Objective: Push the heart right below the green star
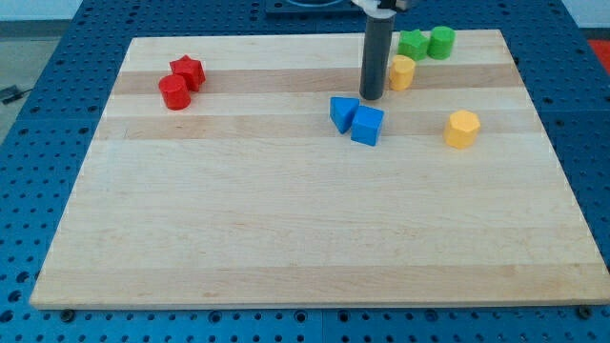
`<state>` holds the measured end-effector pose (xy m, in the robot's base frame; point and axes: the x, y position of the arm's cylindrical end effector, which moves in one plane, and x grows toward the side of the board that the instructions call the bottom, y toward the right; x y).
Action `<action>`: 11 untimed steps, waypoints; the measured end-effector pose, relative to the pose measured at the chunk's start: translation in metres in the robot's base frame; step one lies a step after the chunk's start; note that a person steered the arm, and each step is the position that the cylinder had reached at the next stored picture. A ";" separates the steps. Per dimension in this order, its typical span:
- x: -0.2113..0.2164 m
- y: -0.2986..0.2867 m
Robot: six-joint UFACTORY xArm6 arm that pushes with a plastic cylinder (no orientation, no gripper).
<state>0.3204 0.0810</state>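
Observation:
The yellow heart [401, 71] lies near the view's top right, just below and slightly left of the green star [413, 44]; the two look close or touching. My tip [371, 96] rests on the board just left of and a little below the heart, close to it. The rod rises straight up from there and hides part of the heart's left side. The tip is also just above the two blue blocks.
A green cylinder [441, 42] sits right of the green star. A blue block [343, 112] and a blue cube [367, 125] touch below my tip. A yellow hexagon [462, 129] lies at the right. A red star [188, 70] and red cylinder [174, 92] sit top left.

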 end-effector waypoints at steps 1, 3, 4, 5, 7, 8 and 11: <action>-0.012 0.029; -0.039 0.077; -0.039 0.077; -0.025 0.077; -0.016 0.077; -0.016 0.077; 0.029 -0.004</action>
